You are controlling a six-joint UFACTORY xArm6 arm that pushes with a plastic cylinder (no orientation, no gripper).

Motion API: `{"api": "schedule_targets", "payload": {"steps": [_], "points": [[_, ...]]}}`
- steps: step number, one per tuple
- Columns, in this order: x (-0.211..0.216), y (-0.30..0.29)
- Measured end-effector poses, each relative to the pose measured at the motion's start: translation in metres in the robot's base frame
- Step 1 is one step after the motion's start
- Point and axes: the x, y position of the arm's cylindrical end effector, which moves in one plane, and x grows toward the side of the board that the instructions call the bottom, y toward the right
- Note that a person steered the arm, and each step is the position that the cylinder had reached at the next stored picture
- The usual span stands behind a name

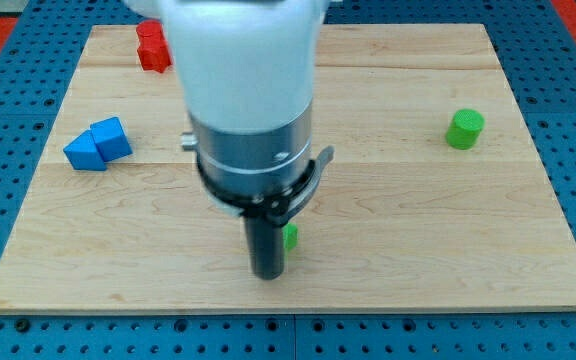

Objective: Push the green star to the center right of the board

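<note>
At the view's left lie a blue block (pixel 98 145) and, near the top, a red block (pixel 152 46). The arm stands upright over the surface (pixel 418 250), low of centre; its tip (pixel 268 274) touches the green star (pixel 290 237), mostly hidden on the rod's right side. The star looks small, light, stiff and easy to slide; push its left face. There are no jaws. A green cylinder (pixel 464 129) sits right.

White rounded arm housing (pixel 243 60), grey metal collar (pixel 253 155), black clamp, dark rod (pixel 266 250).
</note>
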Motion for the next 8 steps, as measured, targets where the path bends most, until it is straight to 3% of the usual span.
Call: {"api": "schedule_targets", "payload": {"steps": [3,8], "points": [[-0.084,-0.024],[-0.112,0.101]]}}
